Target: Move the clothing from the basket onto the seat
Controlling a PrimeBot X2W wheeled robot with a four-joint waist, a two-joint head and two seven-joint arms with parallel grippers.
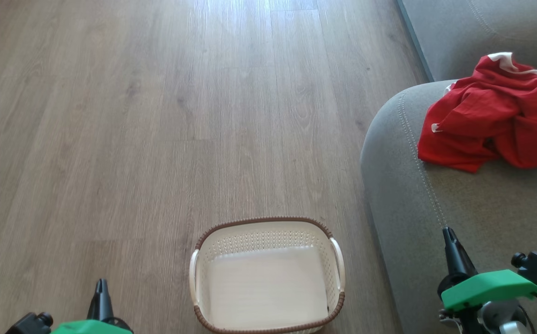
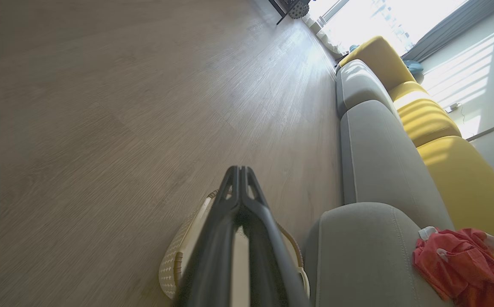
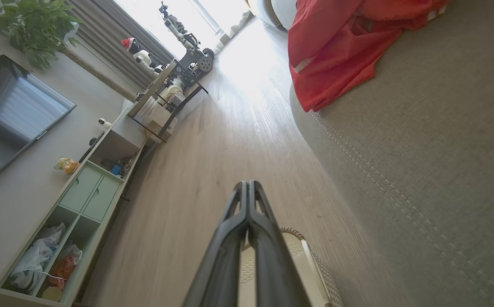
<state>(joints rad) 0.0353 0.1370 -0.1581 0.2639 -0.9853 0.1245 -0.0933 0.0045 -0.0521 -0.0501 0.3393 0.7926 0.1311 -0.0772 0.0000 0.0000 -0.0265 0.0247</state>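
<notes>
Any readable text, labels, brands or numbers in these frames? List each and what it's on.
No text can be read in any view.
clothing: red with white trim, no lettering visible.
basket: plain, no label visible.
sofa: no tag visible.
television: dark screen, no brand legible.
shelf unit: the items on it are too small to read.

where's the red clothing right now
In the head view the clothing lies heaped on the seat at the upper right, close to its rounded stitched edge, apart from the basket on the floor at bottom centre.
</notes>
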